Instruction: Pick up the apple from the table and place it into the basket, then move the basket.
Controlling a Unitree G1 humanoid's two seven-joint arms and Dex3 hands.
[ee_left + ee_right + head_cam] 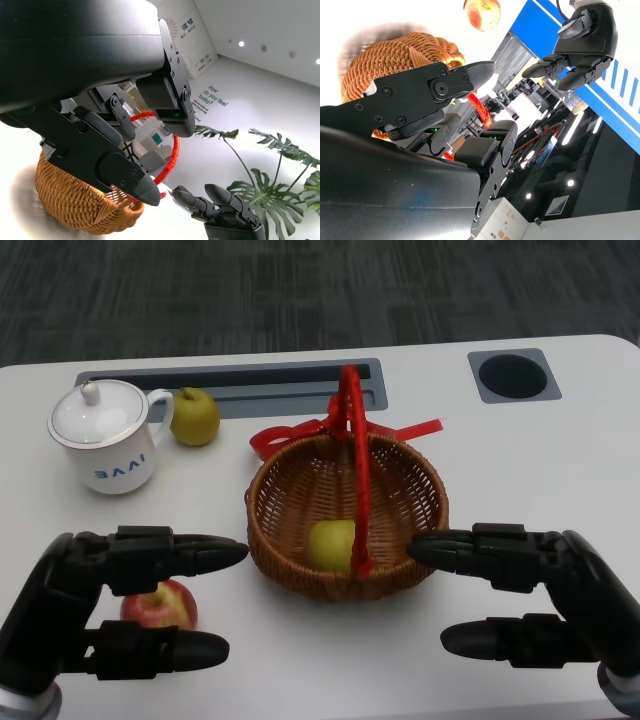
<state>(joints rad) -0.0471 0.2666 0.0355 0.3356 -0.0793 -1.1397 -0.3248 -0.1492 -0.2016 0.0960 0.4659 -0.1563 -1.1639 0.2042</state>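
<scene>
A red apple (160, 605) lies on the white table (520, 460) at the front left; the right wrist view shows the apple (481, 12) too. My left hand (110, 600) hovers above it, fingers spread, holding nothing. The wicker basket (345, 510) with a red handle (355, 440) stands at the centre, and a green apple (332, 543) lies inside it. My right hand (530, 595) is open beside the basket's right side, fingertips close to the rim. The left wrist view shows the basket (75, 200) and the right hand (220, 207) slightly apart.
A white lidded mug (105, 435) stands at the back left with a green fruit (195, 416) beside it. A grey slot (230, 385) runs along the table's back, and a round hole (512, 375) sits at the back right.
</scene>
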